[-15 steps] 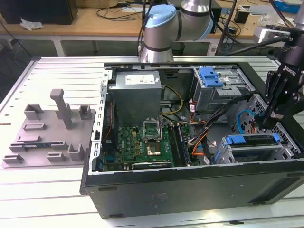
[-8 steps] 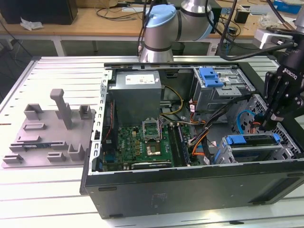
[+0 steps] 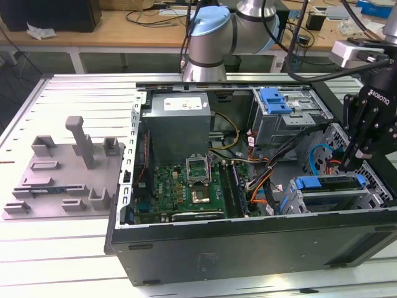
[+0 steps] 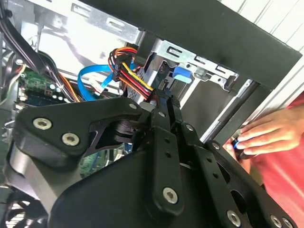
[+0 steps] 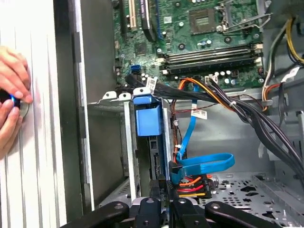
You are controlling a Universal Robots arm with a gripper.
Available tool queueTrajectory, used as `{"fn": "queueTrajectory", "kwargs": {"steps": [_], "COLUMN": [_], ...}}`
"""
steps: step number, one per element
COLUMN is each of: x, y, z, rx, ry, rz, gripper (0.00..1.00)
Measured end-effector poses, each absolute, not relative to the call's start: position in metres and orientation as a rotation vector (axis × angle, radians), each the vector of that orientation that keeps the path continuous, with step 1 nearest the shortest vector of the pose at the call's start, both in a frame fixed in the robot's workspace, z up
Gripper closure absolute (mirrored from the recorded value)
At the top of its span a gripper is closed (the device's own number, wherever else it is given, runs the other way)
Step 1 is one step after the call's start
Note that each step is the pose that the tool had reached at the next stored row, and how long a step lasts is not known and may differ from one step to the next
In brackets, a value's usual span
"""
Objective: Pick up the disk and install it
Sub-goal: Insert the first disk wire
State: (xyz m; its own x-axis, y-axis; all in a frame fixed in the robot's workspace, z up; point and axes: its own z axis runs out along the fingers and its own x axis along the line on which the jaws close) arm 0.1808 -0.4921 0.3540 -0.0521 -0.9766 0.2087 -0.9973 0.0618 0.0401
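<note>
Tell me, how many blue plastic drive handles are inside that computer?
2. One blue handle tops the drive cage at the far side of the case; the other fronts the disk at the exterior view's right. Cables may hide more.

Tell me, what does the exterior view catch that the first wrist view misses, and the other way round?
The exterior view's own: the arm with its grey-and-blue joints, a grey moulded tray at the exterior view's left of the computer case, and the grey power-supply box. The first wrist view's own: a person's hands beside the case's outer wall. Shared: the green motherboard, the disk in its blue carrier, seated inside the case, and the gripper right by it.
</note>
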Motion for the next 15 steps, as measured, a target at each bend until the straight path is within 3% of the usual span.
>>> {"fn": "queueTrajectory", "kwargs": {"steps": [7, 15], "x": [0.177, 0.173], "y": [-0.496, -0.508], "z": [0.354, 0.354], "rx": [2.081, 2.133], "ry": [-2.107, -2.155], "rz": [0.176, 0.121], "gripper": [0.84, 0.84]}}
